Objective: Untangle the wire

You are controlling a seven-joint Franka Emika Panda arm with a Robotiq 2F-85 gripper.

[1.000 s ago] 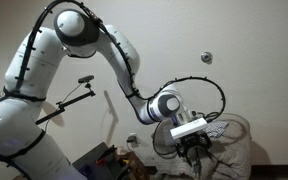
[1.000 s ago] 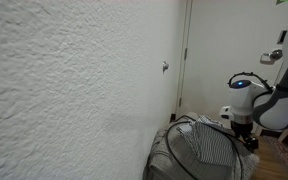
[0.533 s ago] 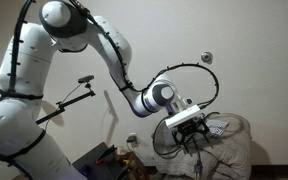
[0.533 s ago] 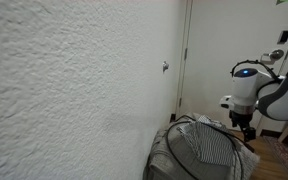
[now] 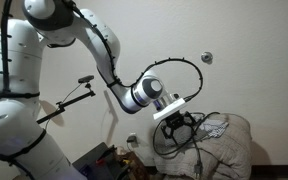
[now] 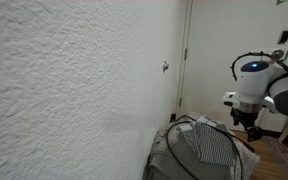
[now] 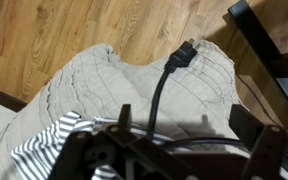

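The wire (image 7: pixel 162 85) is a thin black cable lying over a grey ribbed cushion (image 7: pixel 104 80). Its plug-like end (image 7: pixel 185 50) points toward the wooden floor. In the wrist view the cable runs down between my fingertips, close to one finger (image 7: pixel 124 114), and no pad presses on it. My gripper (image 7: pixel 181 116) is open, its jaws wide apart just above the cushion. In an exterior view the gripper (image 5: pixel 181 125) hovers over the cushion's left side, with a strand of the wire (image 5: pixel 196 156) hanging below it. A striped cloth (image 6: pixel 209 145) lies on top of the cushion.
A stiff black rod with a clamp head (image 5: pixel 84 82) sticks out beside the arm. Dark clutter (image 5: pixel 99 160) sits on the floor by the wall. A black furniture leg (image 7: pixel 269 50) crosses the wooden floor (image 7: pixel 74 30) beside the cushion. A white wall and door (image 6: pixel 199 50) stand behind.
The jaws have opened to their full width. The arm has lifted and moved a little to the left over the cushion in an exterior view.
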